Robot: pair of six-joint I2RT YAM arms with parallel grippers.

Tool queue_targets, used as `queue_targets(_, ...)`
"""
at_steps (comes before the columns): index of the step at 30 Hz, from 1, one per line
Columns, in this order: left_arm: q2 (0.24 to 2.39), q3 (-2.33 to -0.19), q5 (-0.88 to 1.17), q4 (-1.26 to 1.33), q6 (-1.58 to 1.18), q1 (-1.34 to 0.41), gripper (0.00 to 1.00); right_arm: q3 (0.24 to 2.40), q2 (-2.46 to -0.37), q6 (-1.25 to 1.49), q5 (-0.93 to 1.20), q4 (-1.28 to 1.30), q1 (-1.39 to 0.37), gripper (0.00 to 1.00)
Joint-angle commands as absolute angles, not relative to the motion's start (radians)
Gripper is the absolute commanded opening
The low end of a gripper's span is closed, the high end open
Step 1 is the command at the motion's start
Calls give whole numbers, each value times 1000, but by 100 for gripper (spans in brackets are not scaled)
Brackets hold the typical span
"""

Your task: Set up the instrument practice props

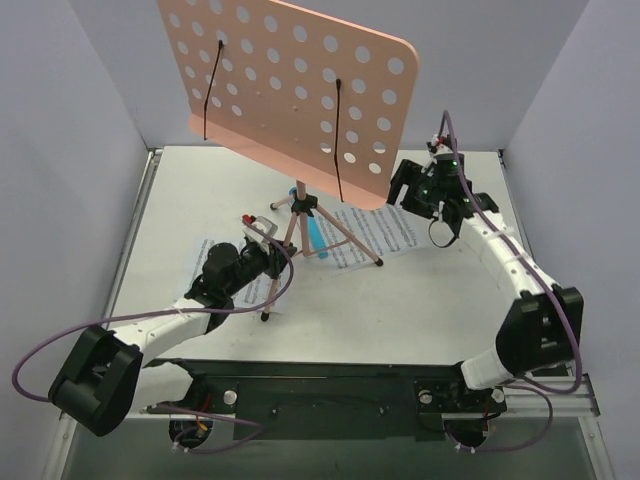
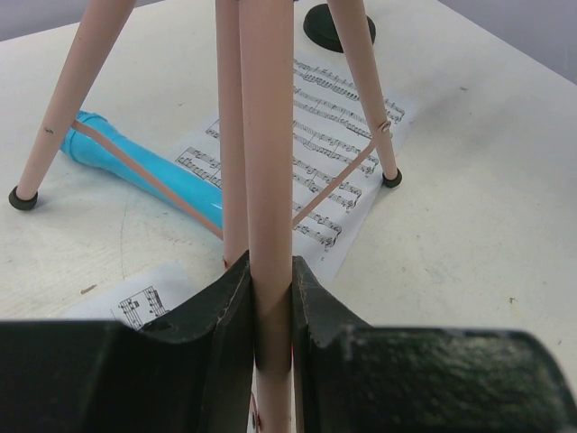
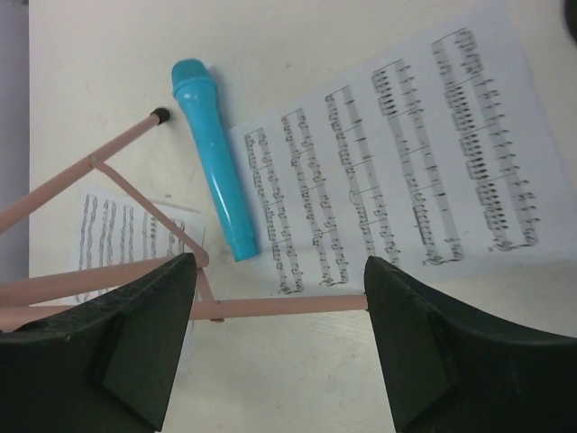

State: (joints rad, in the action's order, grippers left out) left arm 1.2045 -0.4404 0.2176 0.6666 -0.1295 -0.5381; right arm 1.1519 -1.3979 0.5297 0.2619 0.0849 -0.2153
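Note:
The pink perforated music stand [image 1: 290, 90] stands on thin tripod legs [image 1: 330, 232] mid-table. My left gripper [image 1: 277, 256] is shut on the near leg [image 2: 269, 180], which runs up between its jaws [image 2: 270, 311]. My right gripper [image 1: 405, 193] is open and empty, high up by the desk's lower right corner; in its wrist view [image 3: 279, 334] a leg [image 3: 270, 307] crosses below it. The blue microphone [image 1: 315, 236] lies flat under the tripod [image 2: 144, 171] [image 3: 216, 162]. One sheet-music page [image 1: 382, 233] [image 3: 406, 162] lies right of it, another [image 2: 135, 302] [image 3: 126, 236] by my left gripper. The black mic stand's base [image 2: 338, 23] sits beyond.
Grey walls close in the white table [image 1: 450, 310] at the back and both sides. The stand's desk overhangs the back middle of the table. Two black clip wires [image 1: 340, 140] hang on the desk's face. The arms' black base rail [image 1: 320, 390] runs along the near edge.

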Motion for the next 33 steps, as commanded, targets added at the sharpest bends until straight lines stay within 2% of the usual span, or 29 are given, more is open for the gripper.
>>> queue_targets(1,1170,-451,219,577,-146,-486,0,1330,-1599,450,526,225,-218,70)
queue_targets(10,1151,-460,216,528,-135,-483,0,1736,-1971,283,581,408,-308,70)
queue_targets(19,1128,-462,206,474,-164,-485,0,1982,-2252,219,578,462,-411,70)
queue_targets(27,1083,-440,189,453,-186,-483,0,2055,-2348,181,523,462,-474,70)
queue_targets(33,1072,-440,195,449,-189,-485,0,2069,-2396,180,468,428,-500,66)
